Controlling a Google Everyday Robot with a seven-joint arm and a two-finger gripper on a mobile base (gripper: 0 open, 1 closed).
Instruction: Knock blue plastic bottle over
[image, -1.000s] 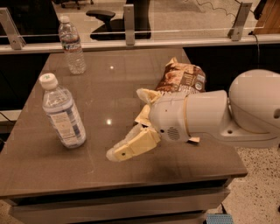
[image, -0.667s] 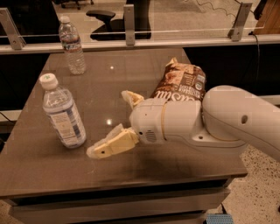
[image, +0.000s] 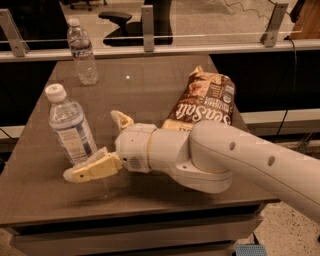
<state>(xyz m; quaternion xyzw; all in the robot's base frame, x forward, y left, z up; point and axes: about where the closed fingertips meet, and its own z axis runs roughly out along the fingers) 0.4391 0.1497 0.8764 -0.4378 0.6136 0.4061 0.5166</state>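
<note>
Claw (image: 91, 146) wide open, finger at bottle (image: 70, 125) btm.

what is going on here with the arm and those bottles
A robot arm reaches across the table to knock over the blue plastic bottle. Its tool is open, with one finger low at the bottle's base and the other pointing up beside it. Whether the finger touches the bottle is unclear. The bottle stands upright, not yet knocked over. A slimmer bottle stands at the far edge and a snack bag lies behind the arm.
</note>
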